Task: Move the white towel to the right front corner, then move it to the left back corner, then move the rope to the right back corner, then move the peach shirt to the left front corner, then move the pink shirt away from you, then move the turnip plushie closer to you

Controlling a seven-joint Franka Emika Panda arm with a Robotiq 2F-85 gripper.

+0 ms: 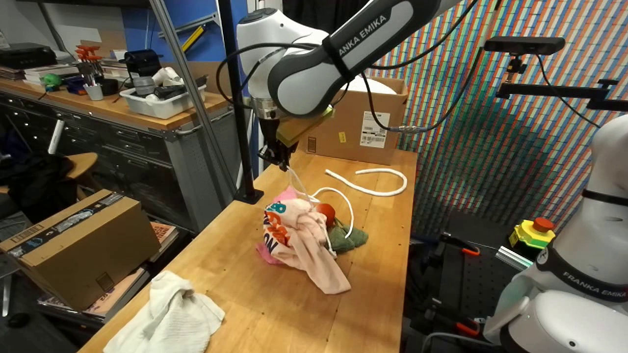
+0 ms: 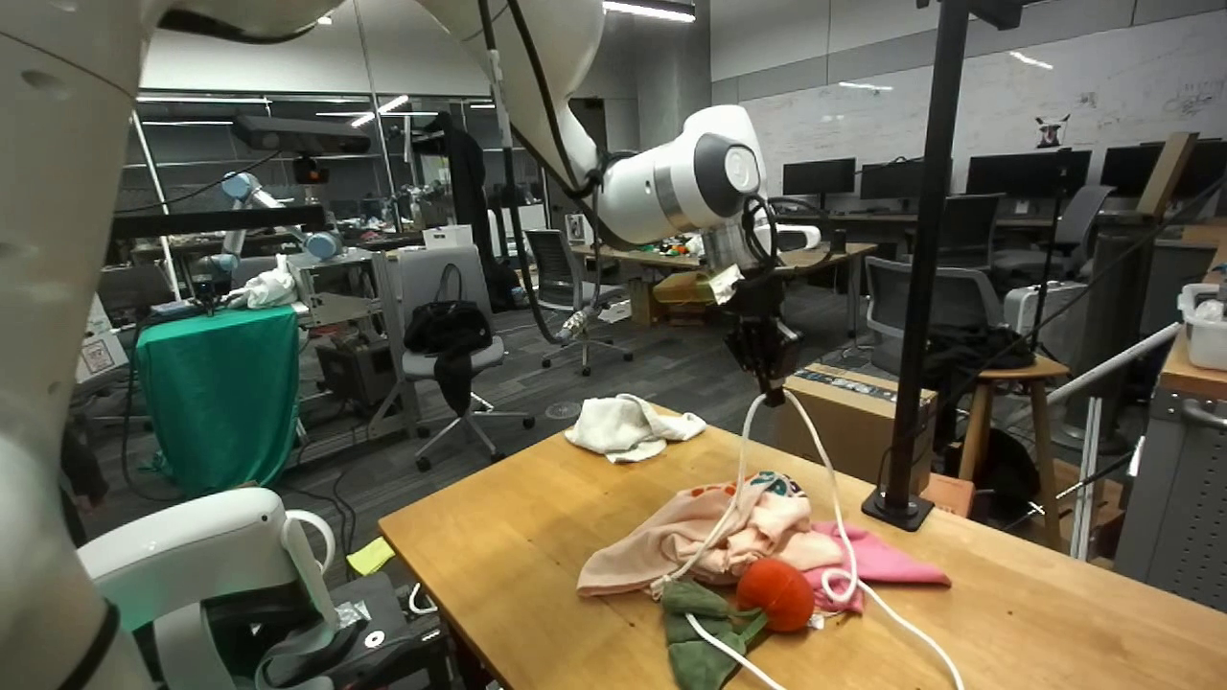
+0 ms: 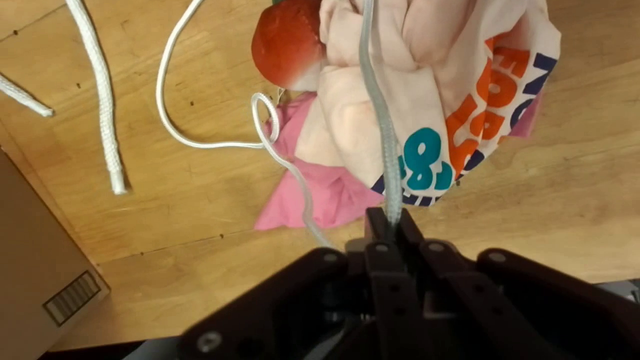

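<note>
Hanging above the wooden table (image 1: 373,318) in an exterior view, the gripper (image 1: 283,166) is clenched on the rope (image 1: 352,215). Below, the peach shirt (image 1: 306,250) lies over the pink shirt (image 1: 267,255), the turnip plushie (image 1: 338,239) against them at right; the white towel (image 1: 171,318) sits near left, a thicker cord (image 1: 382,194) far right. In an exterior view, two strands drop from the grip and one rope end crosses the plushie's leaves (image 2: 695,661). In the wrist view, fingertips (image 3: 374,225) pinch the rope, whose loop overlaps the pink shirt.
</note>
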